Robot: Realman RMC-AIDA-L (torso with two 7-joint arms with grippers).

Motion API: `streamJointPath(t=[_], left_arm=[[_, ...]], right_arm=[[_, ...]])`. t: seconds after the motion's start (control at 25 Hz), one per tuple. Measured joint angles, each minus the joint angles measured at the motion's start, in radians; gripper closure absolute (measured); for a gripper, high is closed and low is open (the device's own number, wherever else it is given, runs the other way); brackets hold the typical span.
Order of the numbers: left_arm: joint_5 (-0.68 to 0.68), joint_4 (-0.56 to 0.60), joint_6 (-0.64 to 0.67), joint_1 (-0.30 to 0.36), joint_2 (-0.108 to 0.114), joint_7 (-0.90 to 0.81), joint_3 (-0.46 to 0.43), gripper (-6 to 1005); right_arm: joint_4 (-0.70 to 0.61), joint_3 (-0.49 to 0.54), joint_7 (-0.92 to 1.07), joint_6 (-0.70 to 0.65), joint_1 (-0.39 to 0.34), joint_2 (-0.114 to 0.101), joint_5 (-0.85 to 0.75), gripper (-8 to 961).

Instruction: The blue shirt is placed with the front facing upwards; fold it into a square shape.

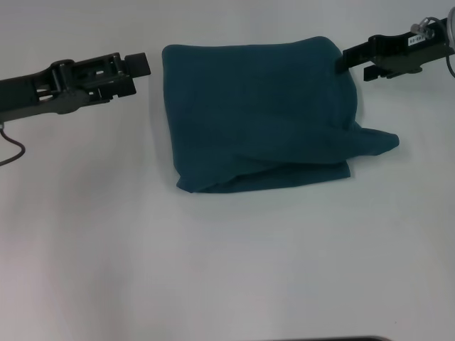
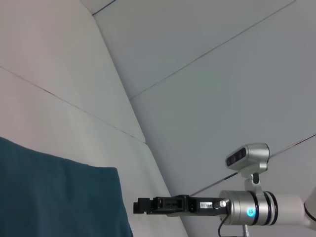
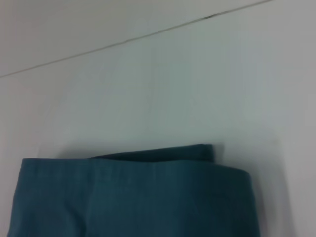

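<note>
Blue shirt (image 1: 263, 114) seen folded into rough square on white table (image 1: 227, 270), between both grippers; left gripper (image 1: 142, 65) just beside it, grip state unclear; right gripper (image 1: 342, 60) at its corner, grip state unclear.

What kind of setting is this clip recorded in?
Probably a lab or test bench, not a home: a bare white table, plain panelled walls, and only the folded blue shirt between the left gripper and right gripper.
</note>
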Motion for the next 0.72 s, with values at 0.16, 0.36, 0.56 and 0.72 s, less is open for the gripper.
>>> streamJointPath(t=[0.16,0.36,0.56,0.72], left_arm=[[0.0,0.0,-0.001,0.0,0.0,-0.001,-0.001,125],[-0.001,0.0,-0.002,0.0,-0.001,-0.001,-0.001,126],[0.0,0.0,-0.002,0.0,-0.001,0.001,-0.001,126],[-0.001,0.002,-0.002,0.0,-0.001,0.004,-0.001,125]], right_arm=[[0.0,0.001,0.0,-0.003,-0.001,0.0,0.0,229],[0.0,0.001,0.0,-0.009,0.003,0.0,0.0,229],[-0.001,0.001,0.0,-0.013,0.006,0.0,0.0,229],[-0.001,0.001,0.0,-0.015,0.008,0.0,0.0,229]])
